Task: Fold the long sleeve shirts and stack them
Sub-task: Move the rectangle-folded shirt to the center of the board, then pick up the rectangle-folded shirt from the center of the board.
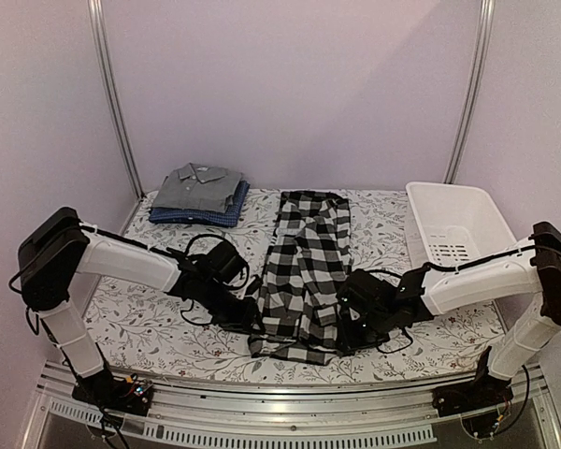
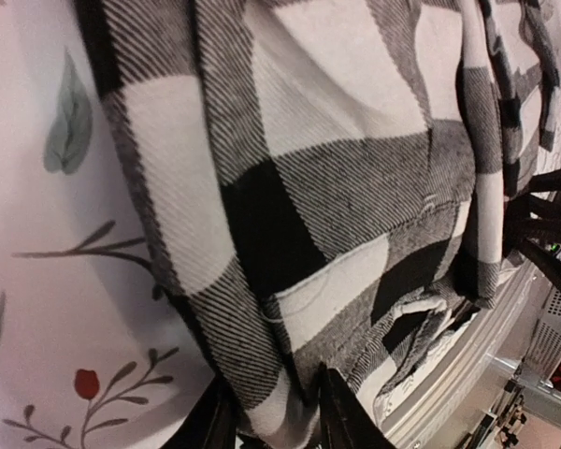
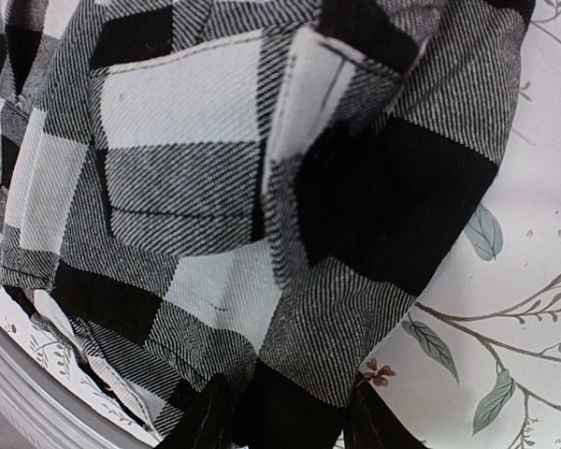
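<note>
Checked shirt blk/wht big checks; grey shirt plain; blue shirt fine pattern; basket white; table cover wht w/ leaf print.

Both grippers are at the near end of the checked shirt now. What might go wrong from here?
1. The checked shirt is bunched in several layers where the left gripper and right gripper pinch it. Either may hold only some layers, so the fold could open when lifted.
2. Its crumpled hem lies close to the near edge of the table. A pull towards the arms could drag it over.
</note>
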